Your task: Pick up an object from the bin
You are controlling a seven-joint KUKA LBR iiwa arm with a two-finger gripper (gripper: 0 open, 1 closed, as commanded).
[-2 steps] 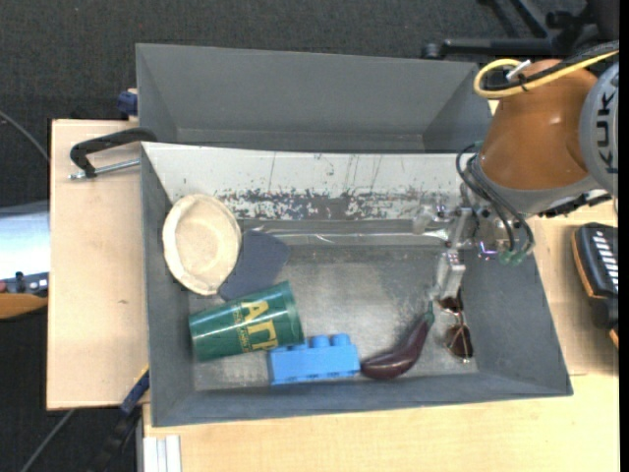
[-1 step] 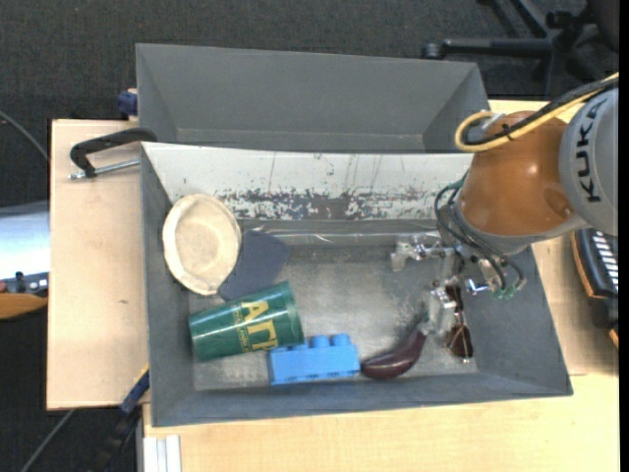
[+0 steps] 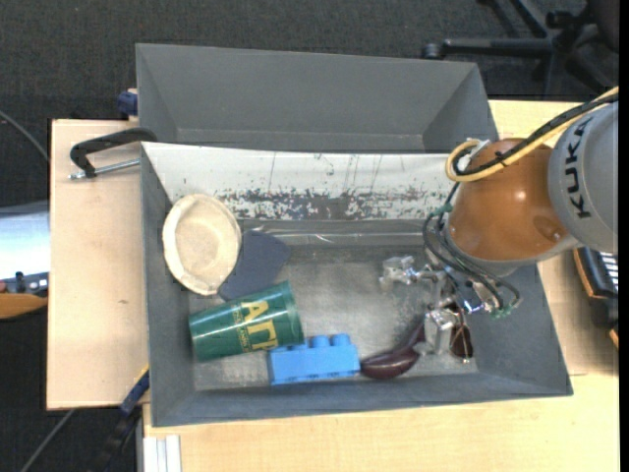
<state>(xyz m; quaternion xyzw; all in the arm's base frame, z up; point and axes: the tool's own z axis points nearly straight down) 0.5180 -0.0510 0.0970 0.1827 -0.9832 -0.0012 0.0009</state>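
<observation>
My gripper (image 3: 448,330) hangs low in the bin's front right corner, under the arm's orange cover. Just to its left, a dark purple eggplant-shaped thing (image 3: 391,362) lies on the bin floor by the front wall. Its thin upturned end reaches right up to the gripper, and I cannot tell whether they touch. A blue toy brick (image 3: 313,359) lies left of the eggplant along the front wall.
A green cup (image 3: 244,323) with yellow lettering lies on its side at the front left. Behind it, a cream shell-like bowl (image 3: 201,243) leans on the left wall, over a flat grey-blue piece (image 3: 254,265). The arm comes in over the right rim.
</observation>
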